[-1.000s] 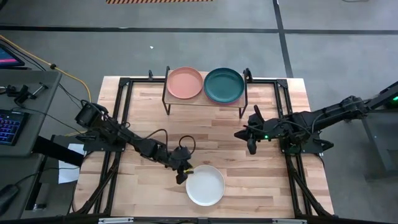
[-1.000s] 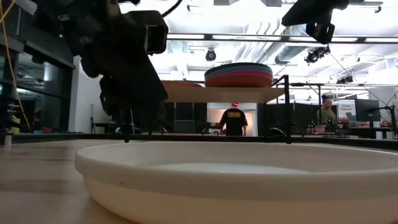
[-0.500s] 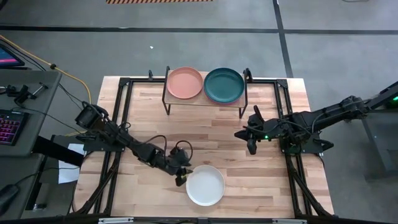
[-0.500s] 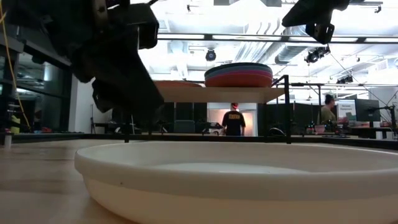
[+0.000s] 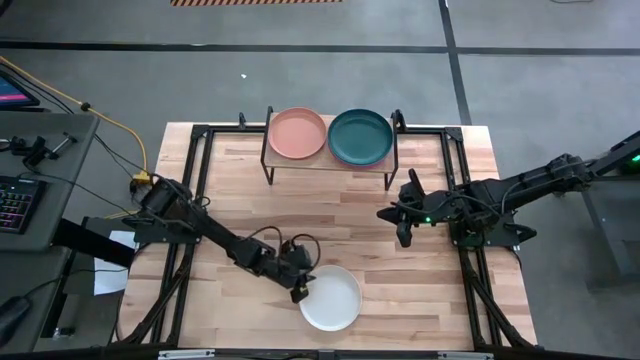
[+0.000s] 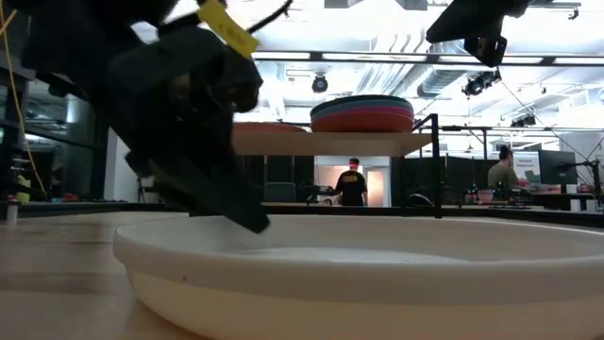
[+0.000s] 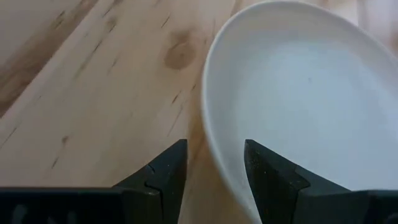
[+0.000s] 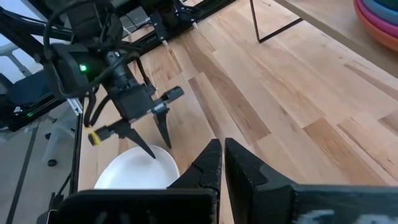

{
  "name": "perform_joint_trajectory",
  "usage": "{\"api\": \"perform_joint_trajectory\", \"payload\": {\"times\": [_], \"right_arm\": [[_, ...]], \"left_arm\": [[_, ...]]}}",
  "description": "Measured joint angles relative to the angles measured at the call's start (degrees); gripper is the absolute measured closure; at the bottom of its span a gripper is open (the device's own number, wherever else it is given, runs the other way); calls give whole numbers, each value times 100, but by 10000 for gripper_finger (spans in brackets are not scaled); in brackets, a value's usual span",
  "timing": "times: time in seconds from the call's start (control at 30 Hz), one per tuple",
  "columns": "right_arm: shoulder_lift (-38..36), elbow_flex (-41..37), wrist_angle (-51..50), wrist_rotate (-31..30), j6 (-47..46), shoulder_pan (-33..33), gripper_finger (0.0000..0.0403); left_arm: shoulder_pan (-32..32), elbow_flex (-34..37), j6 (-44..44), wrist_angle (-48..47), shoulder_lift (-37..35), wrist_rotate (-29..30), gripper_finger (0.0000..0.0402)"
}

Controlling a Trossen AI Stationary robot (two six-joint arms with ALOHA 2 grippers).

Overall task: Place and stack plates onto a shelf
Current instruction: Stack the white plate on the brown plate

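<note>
The white plate [image 5: 331, 299] lies flat on the tabletop near its near edge and fills the low view [image 6: 377, 274]. My left gripper [image 5: 298, 291] is open at the plate's left rim [image 7: 210, 140]: one finger [image 7: 268, 174] stands over the plate's inside, the other [image 7: 166, 169] outside over the wood. The shelf [image 5: 330, 159] stands at the far edge. On it sit the salmon pink plate [image 5: 297, 133] and a stack topped by the dark green plate [image 5: 360, 137], with light blue and reddish plates beneath [image 6: 362, 115]. My right gripper [image 5: 403, 238] is shut and hovers right of centre. My left gripper slants down from the table's left with its fingers on either side of the white plate's left rim [image 6: 236, 231]. I cannot tell whether either finger touches the rim. The plate lies flat on the table.
A black metal frame [image 5: 190, 180] runs along the table's sides. Bare wood [image 5: 330, 215] lies between the shelf and the white plate. People [image 6: 352, 184] stand in the room far behind the table.
My left gripper has moved almost straight down, reaching the white plate's left rim with its fingers tipped further downward. The plate has stayed in place.
</note>
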State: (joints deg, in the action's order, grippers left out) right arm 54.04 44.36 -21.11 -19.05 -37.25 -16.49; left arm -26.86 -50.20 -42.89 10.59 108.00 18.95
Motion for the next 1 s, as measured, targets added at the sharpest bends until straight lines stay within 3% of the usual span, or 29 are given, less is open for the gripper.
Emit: {"api": "perform_joint_trajectory", "payload": {"times": [0.17, 0.33, 0.53, 0.67, 0.9, 1.0], "right_arm": [[2, 0, 37, -4, 2, 0, 400], [2, -2, 48, -7, -18, 0, 400], [-2, -2, 128, -9, -21, 0, 400], [0, -2, 184, -11, -22, 0, 400], [0, -2, 255, -31, -150, 0, 400], [2, -2, 288, -214, -154, 0, 400]], "left_arm": [[73, -200, -70, -49, 217, -137, 272], [294, -194, -324, -440, -39, -526, 379], [884, -185, 496, -1600, -1288, -297, 397], [1419, -189, 1227, -2300, -2804, 374, 398], [2969, -198, 2577, -2748, -5346, 2859, 399], [3959, -202, 2754, -2698, -5900, 2955, 400]]}}
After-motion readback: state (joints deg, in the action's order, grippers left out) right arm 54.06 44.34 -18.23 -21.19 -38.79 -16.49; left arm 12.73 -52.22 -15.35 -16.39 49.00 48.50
